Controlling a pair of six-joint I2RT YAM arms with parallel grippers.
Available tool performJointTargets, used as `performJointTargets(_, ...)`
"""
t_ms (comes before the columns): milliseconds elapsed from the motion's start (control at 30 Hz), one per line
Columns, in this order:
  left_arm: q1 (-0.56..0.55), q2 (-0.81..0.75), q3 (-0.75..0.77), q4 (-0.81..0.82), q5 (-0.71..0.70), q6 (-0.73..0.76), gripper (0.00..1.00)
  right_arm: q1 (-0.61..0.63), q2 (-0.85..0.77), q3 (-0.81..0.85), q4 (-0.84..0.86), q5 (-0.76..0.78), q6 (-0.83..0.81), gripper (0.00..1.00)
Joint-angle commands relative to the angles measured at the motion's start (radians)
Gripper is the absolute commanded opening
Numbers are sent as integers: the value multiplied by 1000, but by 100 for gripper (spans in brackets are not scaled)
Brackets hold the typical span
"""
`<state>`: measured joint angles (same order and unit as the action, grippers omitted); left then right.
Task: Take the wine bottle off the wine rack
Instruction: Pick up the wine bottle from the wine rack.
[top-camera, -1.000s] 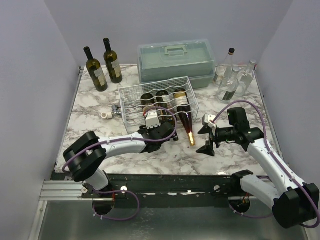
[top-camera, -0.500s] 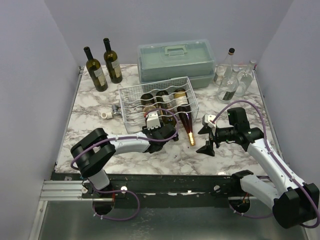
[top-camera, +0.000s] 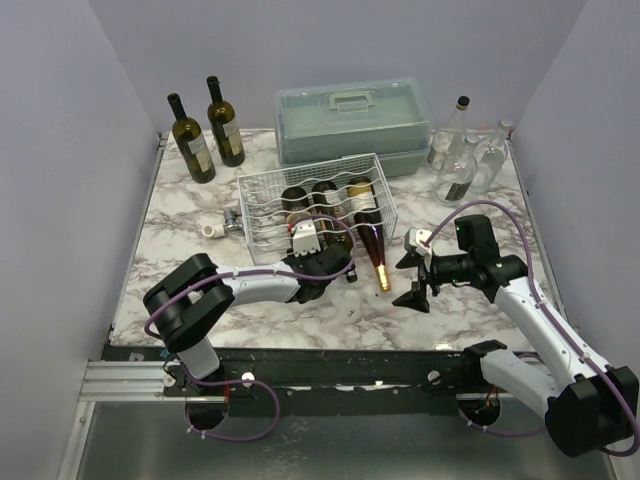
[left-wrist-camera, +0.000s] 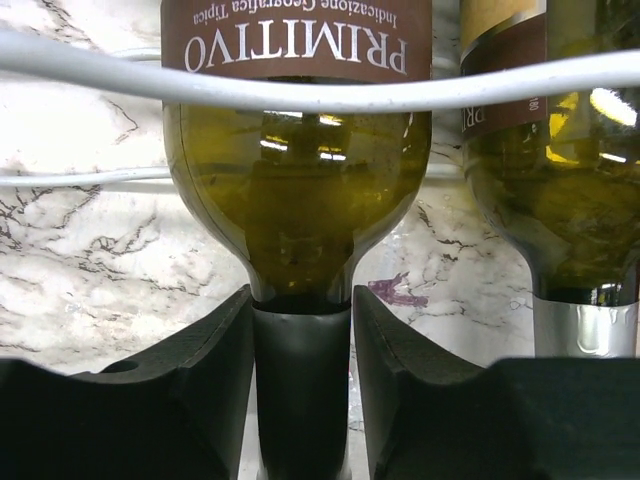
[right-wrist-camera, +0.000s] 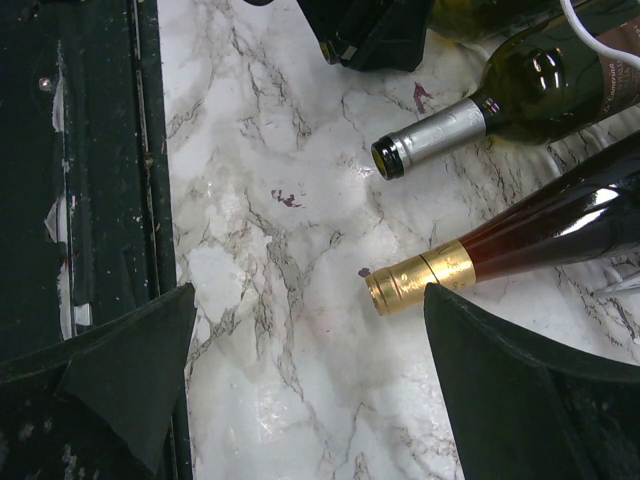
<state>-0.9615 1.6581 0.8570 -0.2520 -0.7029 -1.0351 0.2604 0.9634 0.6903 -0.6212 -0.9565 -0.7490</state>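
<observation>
Left tool (left-wrist-camera: 302, 312) is closing on glossy olive-glass wine bottle (left-wrist-camera: 298, 190).

wine rack (top-camera: 258, 212) mid-worktop (top-camera: 180, 245), holding wine bottle (top-camera: 294, 197) and two others (top-camera: 328, 196) rightward; case (top-camera: 352, 120) behind; upright bottles (top-camera: 196, 148) rear left, glass bottles (top-camera: 457, 168) rear right.

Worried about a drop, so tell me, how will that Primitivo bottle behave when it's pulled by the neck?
The Primitivo bottle looks empty, so it is probably light. Its smooth neck, between the left gripper's closing fingers, could slip. The round body may roll once off the wine rack.
</observation>
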Motion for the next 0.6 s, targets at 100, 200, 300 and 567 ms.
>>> performJointTargets(100, 20, 7, -2, 32, 22, 32, 39, -3, -10, -14, 15, 16, -1, 99)
performJointTargets(200, 21, 6, -5, 33, 28, 32, 39, -4, -10, -14, 15, 16, -2, 99)
performJointTargets(300, 21, 12, -4, 35, 35, 34, 39, -3, -11, -12, 14, 15, -3, 99)
performJointTargets(567, 24, 41, -2, 41, 40, 33, 38, -3, -15, -13, 14, 17, -3, 99)
